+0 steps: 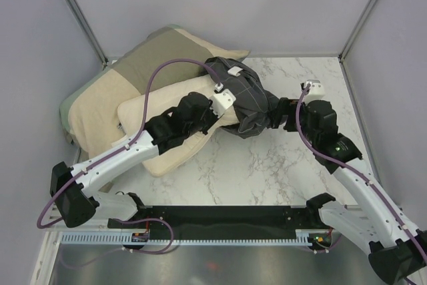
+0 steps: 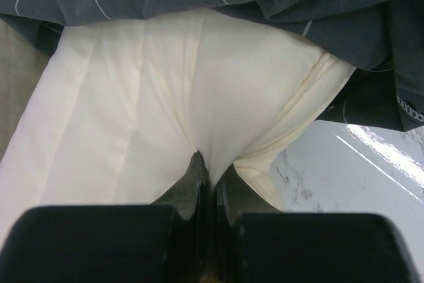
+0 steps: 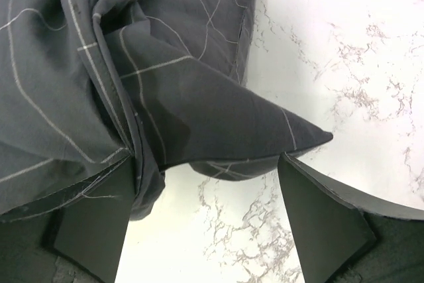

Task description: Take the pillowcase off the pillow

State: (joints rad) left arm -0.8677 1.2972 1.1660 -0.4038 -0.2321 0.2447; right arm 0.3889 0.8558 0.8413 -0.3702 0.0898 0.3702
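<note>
Overhead, the dark charcoal grid-checked fabric pillowcase [image 1: 248, 101] lay bunched over one end of the cream quilted rectangular pillow [image 1: 167, 158]. Left wrist: the left gripper [image 2: 205, 164] pinched pillow fabric. Right wrist: the right gripper [image 3: 207, 160] gaped, a pillowcase fold lying loose between its fingers.

Olive-and-tan patchwork pillow [image 1: 100, 98] in far-left corner of white marble table [image 1: 267, 178]

White marble table [image 1: 267, 165] between plain grey walls [image 1: 233, 5].

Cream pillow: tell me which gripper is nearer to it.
Left. The left gripper is shut on the pillow; the right gripper stands open around a fold of the pillowcase, off the pillow.
</note>
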